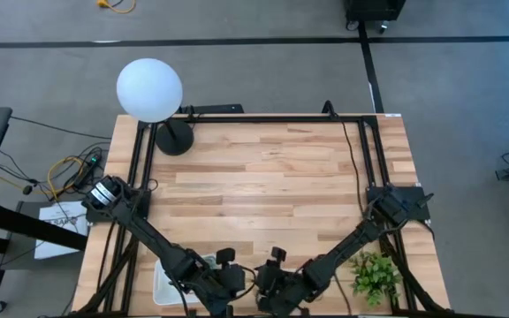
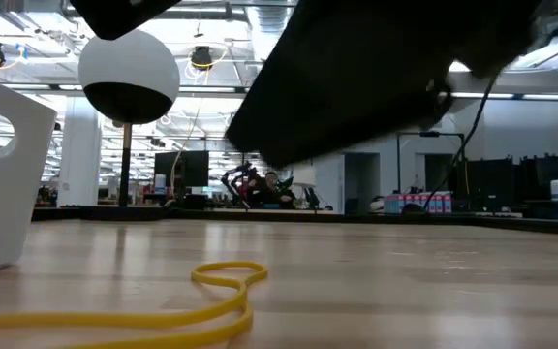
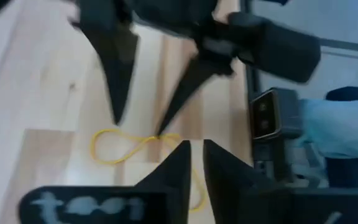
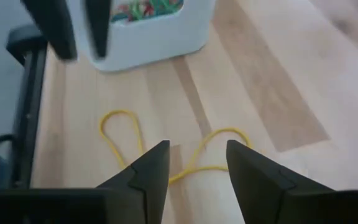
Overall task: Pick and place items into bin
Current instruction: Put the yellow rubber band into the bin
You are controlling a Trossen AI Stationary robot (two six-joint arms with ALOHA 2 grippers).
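Observation:
A yellow rubber-band item lies flat on the wooden table in a figure-eight, close to the near edge. My right gripper hovers open just above it, one finger on either side of the band's crossing; I see no touch. The white bin stands on the table to the left of the band and holds several coloured bands. My left gripper hangs between the bin and the band, its fingers almost together with only a thin slit and nothing between them. In the high view both grippers meet at the table's near middle.
A white globe lamp stands on its dark base at the table's far left. A green leafy plant sits at the near right, beside the right arm. Black frame rails run along the table's sides. The broad middle of the wooden top lies bare.

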